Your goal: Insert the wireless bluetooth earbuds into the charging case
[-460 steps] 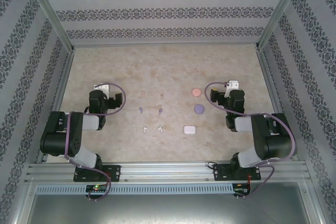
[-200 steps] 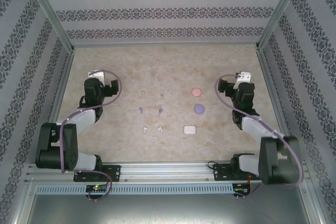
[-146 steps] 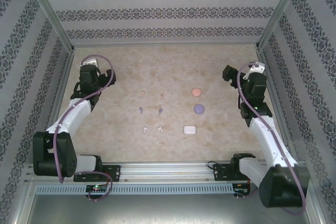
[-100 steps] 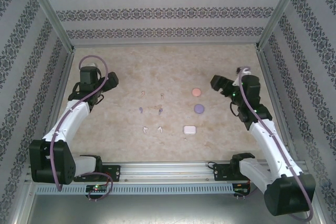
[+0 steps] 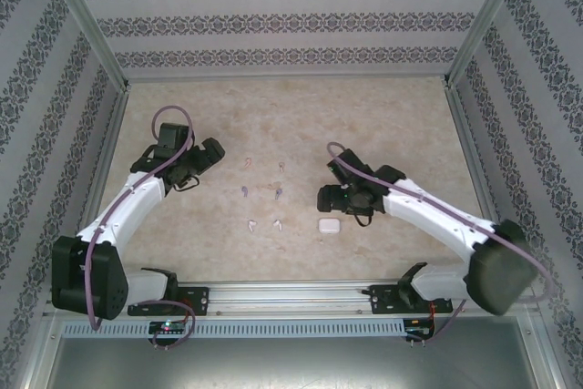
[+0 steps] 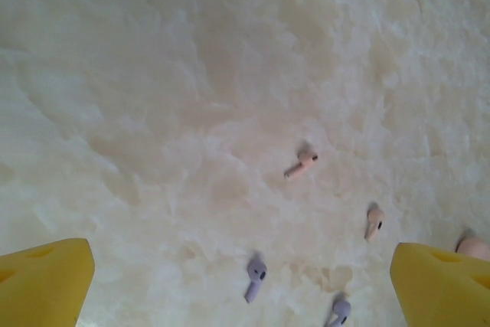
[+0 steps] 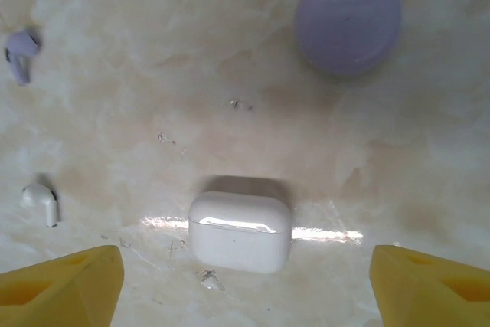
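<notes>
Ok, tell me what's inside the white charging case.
Its inside is covered: the white charging case lies shut on the table. A white earbud lies loose on the table, apart from it.

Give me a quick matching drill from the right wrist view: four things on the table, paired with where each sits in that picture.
Things:
1. white case
2. purple case
3. white earbud
4. purple earbud

Places:
A. top left
B. bottom centre
C. top right
D. lower left

Pairs: 1-B, 2-C, 3-D, 4-A
</notes>
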You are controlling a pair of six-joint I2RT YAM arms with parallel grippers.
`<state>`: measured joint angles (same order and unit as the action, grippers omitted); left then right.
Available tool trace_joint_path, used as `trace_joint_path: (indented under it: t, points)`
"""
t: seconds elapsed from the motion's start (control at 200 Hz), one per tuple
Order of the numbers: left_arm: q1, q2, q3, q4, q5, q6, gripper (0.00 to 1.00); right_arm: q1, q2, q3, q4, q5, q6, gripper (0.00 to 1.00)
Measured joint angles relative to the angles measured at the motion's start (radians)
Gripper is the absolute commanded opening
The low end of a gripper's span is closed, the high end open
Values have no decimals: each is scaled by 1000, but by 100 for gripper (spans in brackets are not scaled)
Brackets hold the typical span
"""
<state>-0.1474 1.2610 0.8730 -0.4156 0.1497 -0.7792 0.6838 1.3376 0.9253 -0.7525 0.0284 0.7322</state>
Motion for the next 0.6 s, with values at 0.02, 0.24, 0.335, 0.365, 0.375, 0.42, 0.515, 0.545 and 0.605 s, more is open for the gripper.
trace_joint_path:
  t: [0.02,0.24,0.335,0.365,0.375,0.42,0.515,0.545,0.605]
  points:
    - [-9,-6,-6,0,-1,-3,100,9,19,9,-6,5,3,80]
    - [-41,-66,-32,7,-5,-12,100,71,184,65,-54,59,55,79]
    - [-42,-68,-33,11,-8,-11,100,88,236,76,-59,66,75,79]
    - [-42,-68,-34,12,-8,-11,100,94,252,76,-59,66,81,79]
    - [-42,-68,-34,12,-8,-11,100,96,256,76,-59,66,82,79]
    - [-42,-68,-36,14,-8,-11,100,104,269,76,-59,66,90,80]
    - [-42,-68,-40,20,-8,-11,100,118,289,76,-55,66,110,80]
    - [-42,-68,-40,20,-8,-11,100,119,294,76,-50,66,116,79]
    - [-42,-68,-40,23,-8,-11,100,119,303,71,-36,66,129,79]
